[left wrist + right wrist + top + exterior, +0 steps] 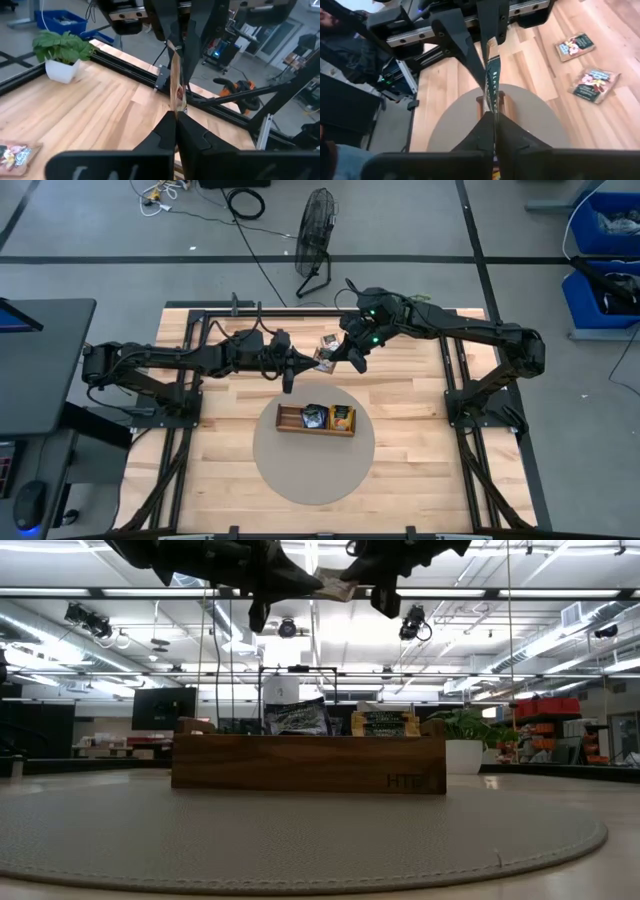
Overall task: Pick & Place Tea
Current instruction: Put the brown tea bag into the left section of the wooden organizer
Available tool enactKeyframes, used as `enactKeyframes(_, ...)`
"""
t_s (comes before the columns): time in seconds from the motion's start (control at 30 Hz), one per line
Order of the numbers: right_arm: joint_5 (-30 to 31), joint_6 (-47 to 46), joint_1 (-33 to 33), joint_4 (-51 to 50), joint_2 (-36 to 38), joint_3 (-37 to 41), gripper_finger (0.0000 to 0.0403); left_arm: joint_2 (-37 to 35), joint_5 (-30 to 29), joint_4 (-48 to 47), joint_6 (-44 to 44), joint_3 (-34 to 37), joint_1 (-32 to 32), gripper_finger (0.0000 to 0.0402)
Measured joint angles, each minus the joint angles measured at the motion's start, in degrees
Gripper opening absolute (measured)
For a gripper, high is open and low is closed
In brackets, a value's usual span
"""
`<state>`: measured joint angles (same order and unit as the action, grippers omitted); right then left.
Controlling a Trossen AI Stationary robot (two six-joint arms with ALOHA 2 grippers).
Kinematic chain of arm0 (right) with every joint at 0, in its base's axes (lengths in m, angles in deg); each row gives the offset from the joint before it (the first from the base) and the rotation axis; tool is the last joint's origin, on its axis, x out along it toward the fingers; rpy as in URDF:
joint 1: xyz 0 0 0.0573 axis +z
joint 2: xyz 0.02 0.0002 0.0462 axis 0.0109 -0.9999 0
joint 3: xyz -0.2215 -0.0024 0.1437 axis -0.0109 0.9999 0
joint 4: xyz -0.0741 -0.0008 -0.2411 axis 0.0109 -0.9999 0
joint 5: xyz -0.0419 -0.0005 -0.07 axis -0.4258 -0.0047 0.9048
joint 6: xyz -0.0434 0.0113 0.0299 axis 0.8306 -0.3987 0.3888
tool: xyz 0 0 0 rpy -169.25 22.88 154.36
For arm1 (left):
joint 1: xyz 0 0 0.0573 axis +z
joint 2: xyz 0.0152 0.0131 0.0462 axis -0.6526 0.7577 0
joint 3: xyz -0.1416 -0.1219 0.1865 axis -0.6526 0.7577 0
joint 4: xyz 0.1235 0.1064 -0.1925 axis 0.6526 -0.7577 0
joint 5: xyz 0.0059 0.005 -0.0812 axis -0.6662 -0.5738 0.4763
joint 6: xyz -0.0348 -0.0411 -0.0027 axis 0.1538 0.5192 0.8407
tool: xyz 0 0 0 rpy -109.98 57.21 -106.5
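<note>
One small flat tea packet hangs in the air between both grippers, above the bare wood beyond the tray. My left gripper is shut on its left end and my right gripper is shut on its right end. The wooden tray sits on a round grey mat. A dark packet and an orange packet stand upright in its compartments. Two more packets lie flat on the table, and one of them shows in the left wrist view. My left gripper pinches the packet's near edge between its two fingers, coming level from the table's left. The packet stands edge-on, lifted clear of the table. My right gripper pinches the opposite edge between its two fingers, coming from the table's right and slanting down. The packet spans the gap between the two grippers high above the table.
A small potted plant stands near the table's black frame rail. The frame rails run along the table's left, far and right edges. Bare wood lies on either side of the mat. A person's sleeve shows beyond the table.
</note>
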<state>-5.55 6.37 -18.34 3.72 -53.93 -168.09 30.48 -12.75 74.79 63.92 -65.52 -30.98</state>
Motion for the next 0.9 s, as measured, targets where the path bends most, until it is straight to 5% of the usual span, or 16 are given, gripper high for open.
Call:
enactKeyframes(0.53,13.3,7.3,5.3,-9.2,1.0,-0.1,0.0001,-3.2,6.6,-0.6,9.8,0.0,5.3,0.0161)
enactKeyframes(0.9,17.3,6.8,7.3,-5.1,0.5,-0.1,0.0,-2.8,9.5,0.5,3.9,0.0,3.9,0.0188)
